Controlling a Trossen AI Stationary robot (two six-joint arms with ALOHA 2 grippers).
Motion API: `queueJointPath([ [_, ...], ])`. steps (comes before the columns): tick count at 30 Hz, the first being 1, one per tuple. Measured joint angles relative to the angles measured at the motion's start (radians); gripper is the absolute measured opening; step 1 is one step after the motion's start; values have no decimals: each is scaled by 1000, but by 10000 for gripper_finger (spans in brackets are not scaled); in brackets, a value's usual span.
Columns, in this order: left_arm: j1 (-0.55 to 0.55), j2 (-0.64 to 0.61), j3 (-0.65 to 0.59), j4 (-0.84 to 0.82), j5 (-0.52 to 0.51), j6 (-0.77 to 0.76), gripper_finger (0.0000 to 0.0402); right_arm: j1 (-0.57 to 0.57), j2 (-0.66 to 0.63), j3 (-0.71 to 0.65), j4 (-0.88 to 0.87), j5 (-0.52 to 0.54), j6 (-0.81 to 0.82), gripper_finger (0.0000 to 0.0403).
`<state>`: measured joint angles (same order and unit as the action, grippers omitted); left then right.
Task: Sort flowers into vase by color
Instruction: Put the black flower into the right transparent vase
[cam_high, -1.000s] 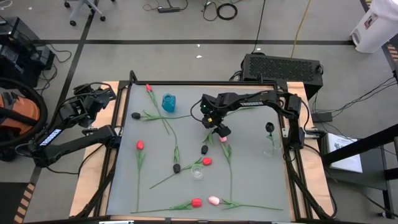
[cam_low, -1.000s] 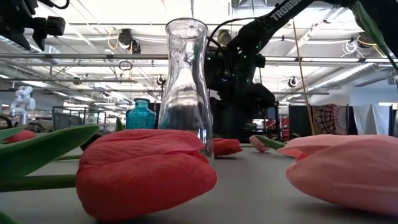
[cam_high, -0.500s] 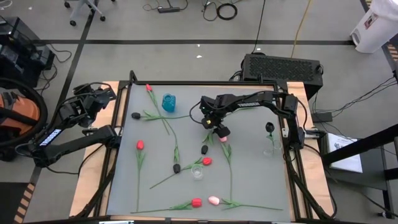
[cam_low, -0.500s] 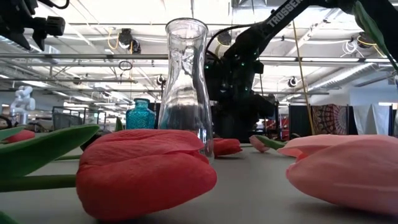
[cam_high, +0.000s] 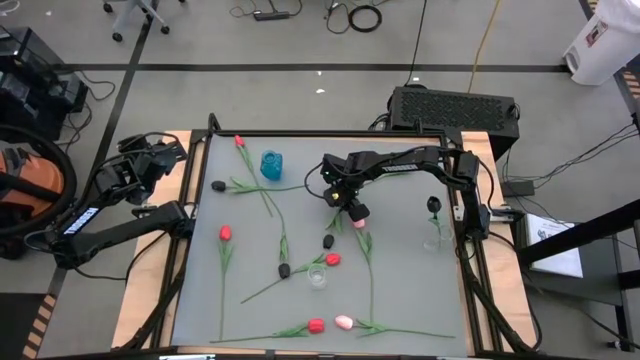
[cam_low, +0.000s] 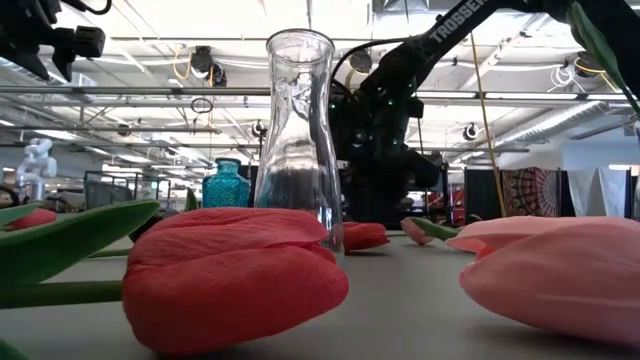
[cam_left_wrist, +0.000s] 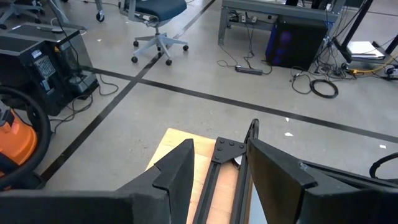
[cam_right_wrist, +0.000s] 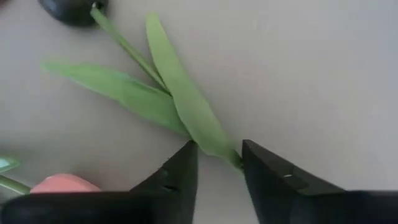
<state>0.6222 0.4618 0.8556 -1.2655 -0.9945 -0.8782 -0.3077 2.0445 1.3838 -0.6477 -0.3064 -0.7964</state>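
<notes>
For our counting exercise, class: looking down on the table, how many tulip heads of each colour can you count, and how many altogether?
Red tulips: 4
Black tulips: 4
Pink tulips: 2
Total: 10

Black tulip (cam_right_wrist: 73, 10) bud cut off by edge; stem end hidden between right pincer (cam_right_wrist: 216, 163) fingers.

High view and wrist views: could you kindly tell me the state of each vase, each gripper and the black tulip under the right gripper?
right gripper: open, fingers either side of the black tulip's stem.
black tulip: lying flat, not lifted.
left gripper: open, empty, parked at the left.
blue vase: upright, no flower in it.
middle clear vase: upright, empty.
right clear vase: upright, holds one black flower.
</notes>
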Motion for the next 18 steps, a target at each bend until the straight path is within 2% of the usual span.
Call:
queueJointPath([
  [8, 0, 0, 0, 0, 0, 0, 157, 0, 0, 0, -16, -1, -10, 11],
  [18, 0, 0, 0, 0, 0, 0, 157, 1, -2, 0, -23, 42, -52, 1],
])
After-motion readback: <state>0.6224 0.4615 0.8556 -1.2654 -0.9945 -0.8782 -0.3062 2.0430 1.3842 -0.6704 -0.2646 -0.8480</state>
